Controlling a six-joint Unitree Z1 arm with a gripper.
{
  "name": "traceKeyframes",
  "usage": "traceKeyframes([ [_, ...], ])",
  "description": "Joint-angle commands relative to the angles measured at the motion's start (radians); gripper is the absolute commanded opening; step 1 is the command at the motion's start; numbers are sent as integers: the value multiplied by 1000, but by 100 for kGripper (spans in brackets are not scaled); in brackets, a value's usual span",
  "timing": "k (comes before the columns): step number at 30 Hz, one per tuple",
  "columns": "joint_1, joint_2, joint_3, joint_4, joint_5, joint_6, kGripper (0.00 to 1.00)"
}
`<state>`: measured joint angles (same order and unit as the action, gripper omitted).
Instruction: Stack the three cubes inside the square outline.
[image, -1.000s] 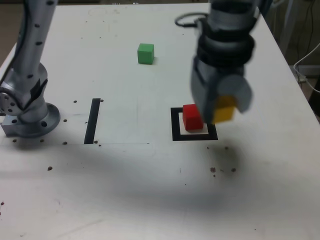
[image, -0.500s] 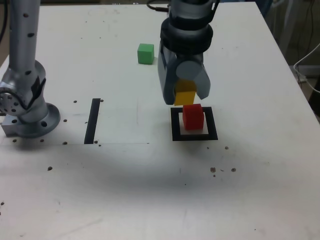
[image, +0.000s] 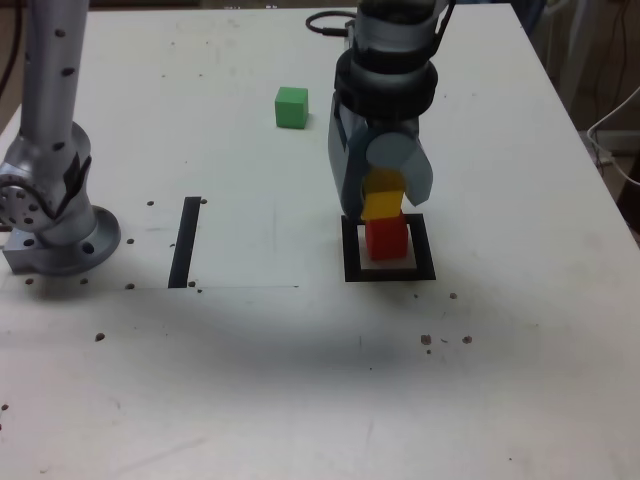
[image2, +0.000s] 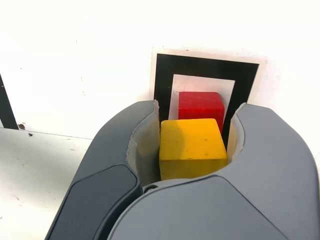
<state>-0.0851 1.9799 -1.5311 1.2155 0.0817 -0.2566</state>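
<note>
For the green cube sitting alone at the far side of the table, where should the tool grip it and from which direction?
Grip the green cube across two opposite flat side faces, coming straight down from above. It sits flat and alone on the table, nothing beside it, so its sides are free for the jaws and its top is open.

The grey arm rises from its base (image: 60, 235) at the exterior view's left, arches over out of frame, and comes down at centre with its wrist pointing the hand (image: 385, 200) straight at the tabletop, both curved jaws clamped against opposite sides of the yellow cube (image2: 192, 146).
</note>
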Motion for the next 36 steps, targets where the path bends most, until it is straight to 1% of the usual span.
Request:
traceKeyframes([
  [1, 3, 12, 4, -14, -8, 2, 30],
  [4, 6, 22, 5, -26, -12, 2, 31],
  [19, 33, 40, 7, -39, -20, 11, 42],
  [24, 37, 35, 8, -39, -37, 24, 44],
  [30, 38, 29, 12, -40, -76, 44, 47],
  [33, 38, 29, 12, -43, -83, 54, 52],
  [36, 39, 28, 15, -47, -85, 66, 64],
])
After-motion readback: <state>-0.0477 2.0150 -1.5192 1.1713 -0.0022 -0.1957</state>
